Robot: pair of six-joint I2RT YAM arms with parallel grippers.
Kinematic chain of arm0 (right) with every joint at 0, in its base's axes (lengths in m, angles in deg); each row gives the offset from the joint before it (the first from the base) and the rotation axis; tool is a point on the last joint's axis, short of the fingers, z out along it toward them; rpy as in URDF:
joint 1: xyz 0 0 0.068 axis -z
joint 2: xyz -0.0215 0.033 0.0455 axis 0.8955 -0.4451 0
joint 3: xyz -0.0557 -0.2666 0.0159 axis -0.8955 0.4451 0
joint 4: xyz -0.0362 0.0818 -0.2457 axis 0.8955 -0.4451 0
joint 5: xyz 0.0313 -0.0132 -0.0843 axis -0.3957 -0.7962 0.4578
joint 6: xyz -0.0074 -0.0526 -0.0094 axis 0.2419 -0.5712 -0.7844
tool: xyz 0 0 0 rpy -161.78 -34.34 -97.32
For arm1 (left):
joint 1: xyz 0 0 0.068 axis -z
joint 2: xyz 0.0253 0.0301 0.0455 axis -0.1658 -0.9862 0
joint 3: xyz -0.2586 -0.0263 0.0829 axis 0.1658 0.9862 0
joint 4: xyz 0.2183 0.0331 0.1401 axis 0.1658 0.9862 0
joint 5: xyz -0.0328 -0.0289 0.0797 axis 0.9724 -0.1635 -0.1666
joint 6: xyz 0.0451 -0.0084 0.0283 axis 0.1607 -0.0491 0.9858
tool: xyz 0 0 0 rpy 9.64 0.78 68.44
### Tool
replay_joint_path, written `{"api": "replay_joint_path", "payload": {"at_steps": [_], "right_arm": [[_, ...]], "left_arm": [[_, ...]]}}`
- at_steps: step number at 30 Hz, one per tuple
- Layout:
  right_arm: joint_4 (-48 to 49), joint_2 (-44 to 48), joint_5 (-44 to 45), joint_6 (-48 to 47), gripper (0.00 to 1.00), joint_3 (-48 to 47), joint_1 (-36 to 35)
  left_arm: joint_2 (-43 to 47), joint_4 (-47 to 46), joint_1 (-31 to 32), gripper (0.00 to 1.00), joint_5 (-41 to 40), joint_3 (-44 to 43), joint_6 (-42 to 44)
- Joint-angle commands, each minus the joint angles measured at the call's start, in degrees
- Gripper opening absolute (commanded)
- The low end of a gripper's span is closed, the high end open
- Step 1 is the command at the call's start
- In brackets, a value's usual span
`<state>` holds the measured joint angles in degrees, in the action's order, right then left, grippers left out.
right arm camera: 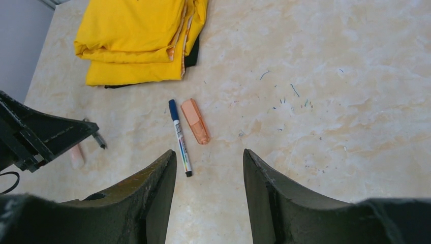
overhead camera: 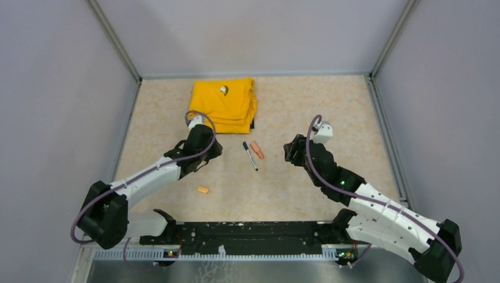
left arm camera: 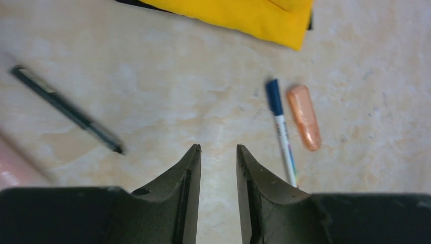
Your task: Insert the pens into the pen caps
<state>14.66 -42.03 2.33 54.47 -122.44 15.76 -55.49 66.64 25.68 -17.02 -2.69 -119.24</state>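
A thin white pen (overhead camera: pixel 251 157) lies mid-table with a dark blue cap (right arm camera: pixel 173 109) on its far end. Right beside it lies a short orange marker (overhead camera: pixel 257 150). My left gripper (overhead camera: pixel 217 152) hovers to their left, open by a narrow gap with nothing between its fingers (left arm camera: pixel 193 168). In the left wrist view a thin dark pen (left arm camera: pixel 66 109) lies left of the fingers; the top view hides it under the arm. A light orange cap (overhead camera: pixel 203 190) lies nearer the arm bases. My right gripper (right arm camera: pixel 209 152) stands open and empty, to the right of the white pen (right arm camera: pixel 181 142).
A folded yellow cloth (overhead camera: pixel 225 104) lies at the back of the table, just beyond the pens. Grey walls (overhead camera: pixel 59 88) close in the left, right and far sides. A black rail (overhead camera: pixel 247 236) runs along the near edge between the arm bases.
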Motion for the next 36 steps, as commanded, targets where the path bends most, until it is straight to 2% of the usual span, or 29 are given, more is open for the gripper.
{"api": "replay_joint_path", "payload": {"at_steps": [1, 5, 10, 36], "right_arm": [[2.7, -0.1, 1.4, -0.9, 0.5, -0.2, 0.3], [2.9, -0.2, 1.4, -1.1, 0.5, -0.1, 0.3], [2.5, 0.0, 1.6, -0.9, 0.5, 0.0, 0.3], [1.6, 0.6, 2.4, -0.4, 0.5, 0.5, 0.3]], "left_arm": [[3.3, 5.3, -5.6, 0.38, -4.7, 3.0, 1.8], [2.9, 5.5, -12.5, 0.42, -1.6, 3.9, 1.0], [-2.6, 6.7, -15.6, 0.43, -1.2, 1.2, 1.4], [-13.8, 4.5, -17.7, 0.35, -1.2, -2.8, 1.7]]}}
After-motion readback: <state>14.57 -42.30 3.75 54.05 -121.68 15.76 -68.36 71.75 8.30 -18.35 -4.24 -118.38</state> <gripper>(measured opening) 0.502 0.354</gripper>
